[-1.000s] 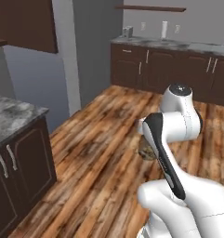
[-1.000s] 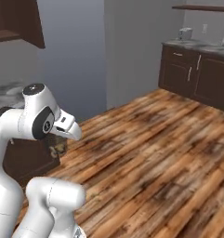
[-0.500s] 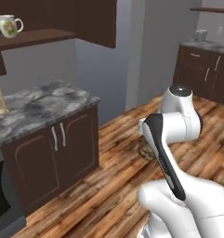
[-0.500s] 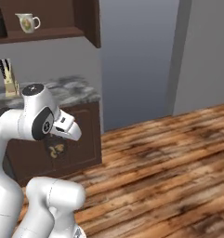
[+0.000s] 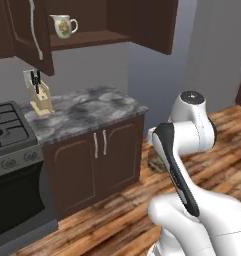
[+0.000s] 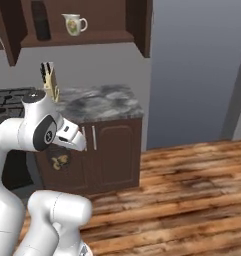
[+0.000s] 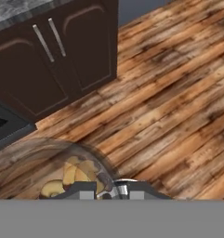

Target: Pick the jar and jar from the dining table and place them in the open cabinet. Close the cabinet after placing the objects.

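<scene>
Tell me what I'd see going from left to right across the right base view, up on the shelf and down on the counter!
Dark jar on the cabinet shelf → knife block on the counter → white floral jug on the shelf → bare marbled counter top → grey wall.

A white floral jug (image 6: 74,23) and a tall dark brown-black jar (image 6: 40,21) stand on the open dark wooden cabinet's shelf (image 6: 92,37), above the grey marbled bench (image 6: 104,102); a knife block (image 6: 50,83) sits near its left edge.
</scene>
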